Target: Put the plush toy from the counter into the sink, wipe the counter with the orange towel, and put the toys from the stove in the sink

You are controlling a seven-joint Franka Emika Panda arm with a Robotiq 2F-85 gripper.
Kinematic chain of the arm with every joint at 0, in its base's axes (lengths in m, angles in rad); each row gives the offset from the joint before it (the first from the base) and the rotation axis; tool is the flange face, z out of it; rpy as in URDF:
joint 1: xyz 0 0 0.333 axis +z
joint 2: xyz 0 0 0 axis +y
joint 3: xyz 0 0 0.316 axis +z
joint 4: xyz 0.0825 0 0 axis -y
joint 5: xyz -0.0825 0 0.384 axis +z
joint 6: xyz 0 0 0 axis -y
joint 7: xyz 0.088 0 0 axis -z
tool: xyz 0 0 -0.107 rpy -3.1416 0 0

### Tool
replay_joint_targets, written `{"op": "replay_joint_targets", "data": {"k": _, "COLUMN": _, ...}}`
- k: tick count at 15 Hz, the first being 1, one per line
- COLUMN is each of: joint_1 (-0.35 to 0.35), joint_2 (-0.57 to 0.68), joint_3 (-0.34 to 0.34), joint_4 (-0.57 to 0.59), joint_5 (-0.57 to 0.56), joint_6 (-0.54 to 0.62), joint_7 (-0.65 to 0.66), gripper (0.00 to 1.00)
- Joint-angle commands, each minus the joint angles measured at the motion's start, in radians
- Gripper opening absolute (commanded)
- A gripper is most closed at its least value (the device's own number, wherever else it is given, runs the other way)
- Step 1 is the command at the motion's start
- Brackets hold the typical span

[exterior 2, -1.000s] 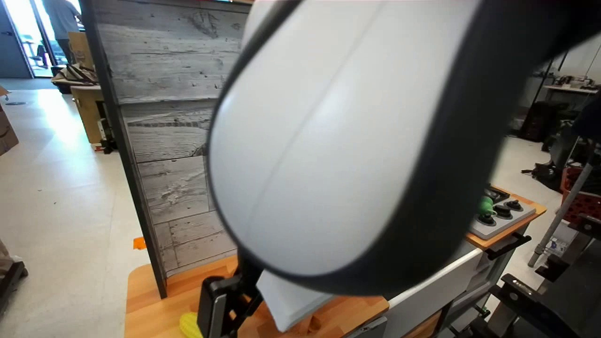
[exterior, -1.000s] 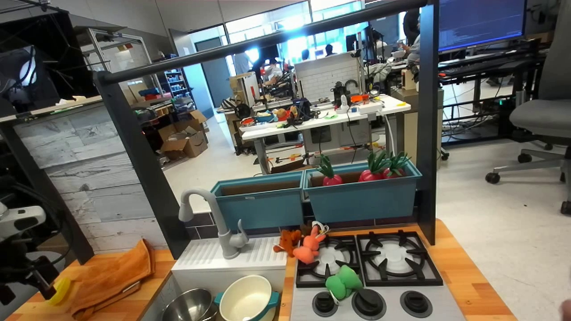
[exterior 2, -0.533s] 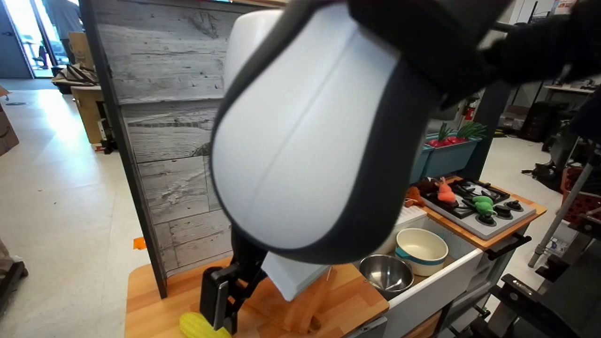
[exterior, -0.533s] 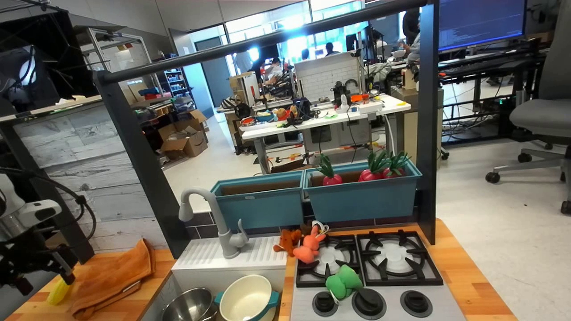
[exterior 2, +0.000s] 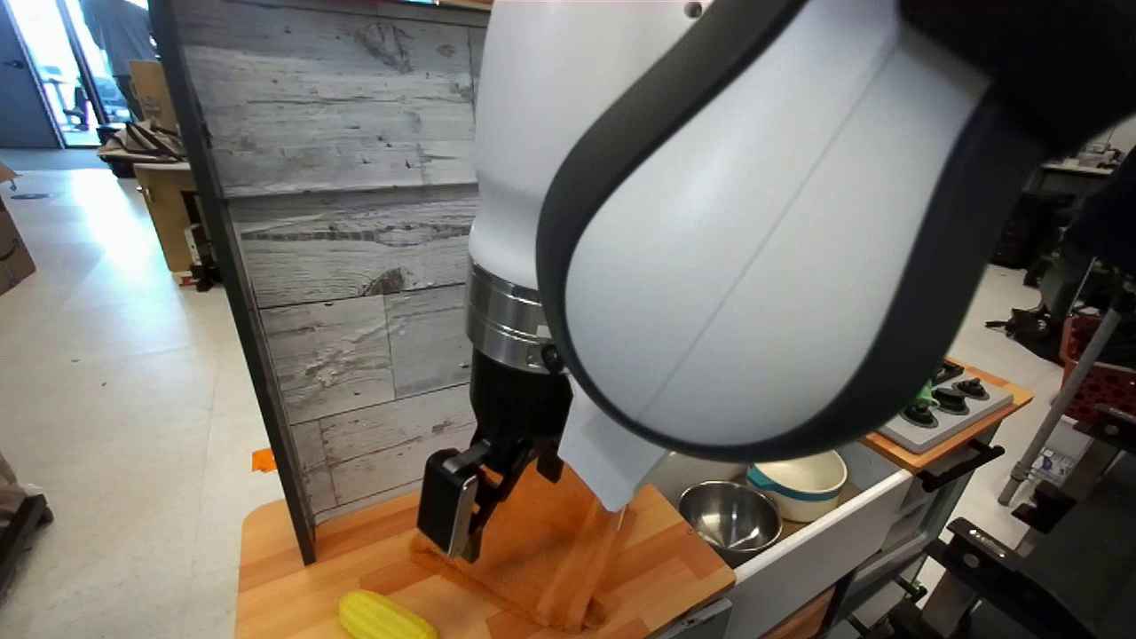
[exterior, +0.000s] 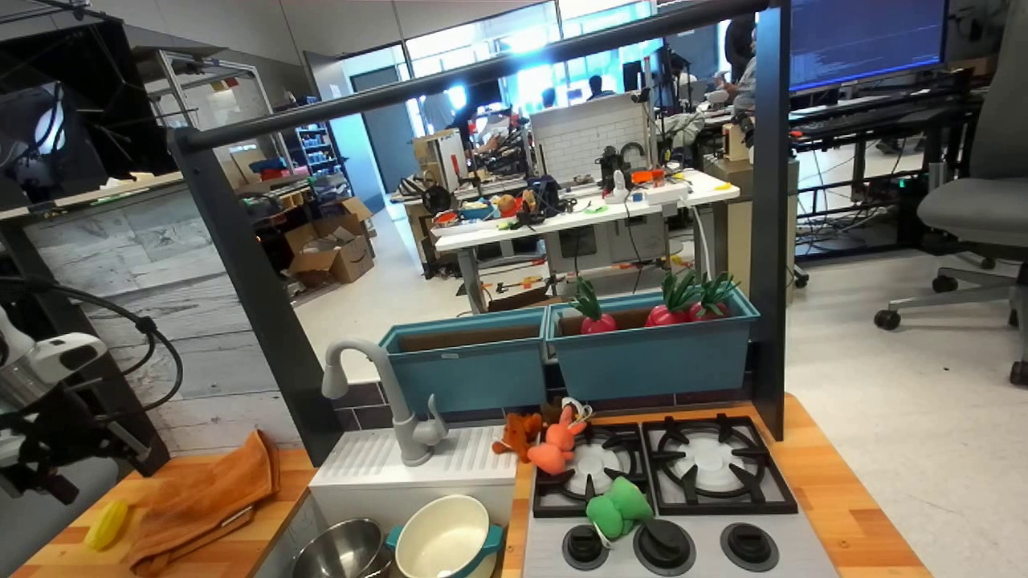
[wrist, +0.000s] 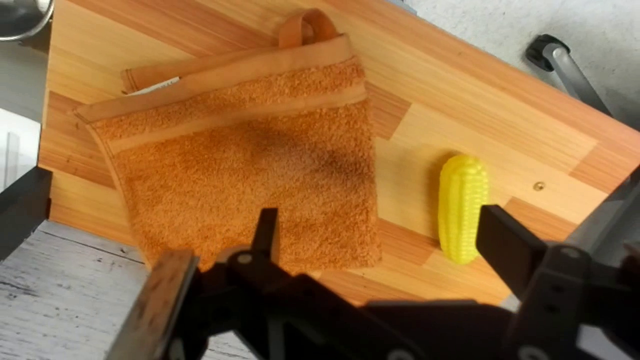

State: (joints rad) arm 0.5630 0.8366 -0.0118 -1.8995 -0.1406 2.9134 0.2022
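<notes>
The yellow plush toy point(wrist: 461, 207) lies on the wooden counter point(wrist: 465, 117), also seen in both exterior views. Beside it is the orange towel point(wrist: 240, 175), spread flat with one edge folded. My gripper point(wrist: 380, 225) hangs above the counter over towel and toy, its jaws wide apart and holding nothing. In the wrist view the right finger overlaps the toy's edge, without visible contact. On the stove point(exterior: 795, 554) sit a red-orange toy point(exterior: 550, 453) and a green toy point(exterior: 622, 507). Left of the stove is the sink point(exterior: 377, 496), its floor mostly out of view.
A metal bowl point(exterior: 345, 550) and a white-teal pot point(exterior: 442, 534) stand in the sink, below a grey faucet point(exterior: 385, 401). A brown-orange toy point(exterior: 522, 433) rests between sink and stove. A wood-look wall panel point(exterior 2: 337, 266) rises behind the counter. Teal planters point(exterior: 474, 377) stand behind.
My gripper has risen away from the yellow toy and shifted toward the towel, its jaws staying open. The toy and towel lie where they were.
</notes>
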Motion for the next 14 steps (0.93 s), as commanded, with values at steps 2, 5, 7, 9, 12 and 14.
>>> {"op": "replay_joint_targets", "data": {"k": 2, "joint_1": 0.013, "joint_2": 0.030, "joint_3": -0.013, "joint_4": 0.010, "joint_5": 0.018, "joint_6": 0.049, "joint_7": 0.046, "gripper": 1.00}}
{"op": "replay_joint_targets", "data": {"k": 5, "joint_1": 0.000, "joint_2": 0.099, "joint_3": 0.020, "joint_4": 0.106, "joint_5": 0.022, "joint_6": -0.013, "joint_7": 0.018, "gripper": 1.00}}
{"op": "replay_joint_targets", "data": {"k": 7, "joint_1": -0.025, "joint_2": 0.159, "joint_3": 0.071, "joint_4": 0.210, "joint_5": 0.022, "joint_6": -0.098, "joint_7": -0.026, "gripper": 1.00}}
{"op": "replay_joint_targets", "data": {"k": 9, "joint_1": -0.011, "joint_2": 0.223, "joint_3": 0.085, "joint_4": 0.321, "joint_5": 0.020, "joint_6": -0.160, "joint_7": -0.024, "gripper": 1.00}}
{"op": "replay_joint_targets", "data": {"k": 12, "joint_1": 0.010, "joint_2": 0.310, "joint_3": 0.092, "joint_4": 0.479, "joint_5": 0.013, "joint_6": -0.244, "joint_7": -0.015, "gripper": 1.00}}
{"op": "replay_joint_targets", "data": {"k": 14, "joint_1": 0.016, "joint_2": 0.367, "joint_3": 0.095, "joint_4": 0.572, "joint_5": 0.013, "joint_6": -0.302, "joint_7": -0.016, "gripper": 1.00}}
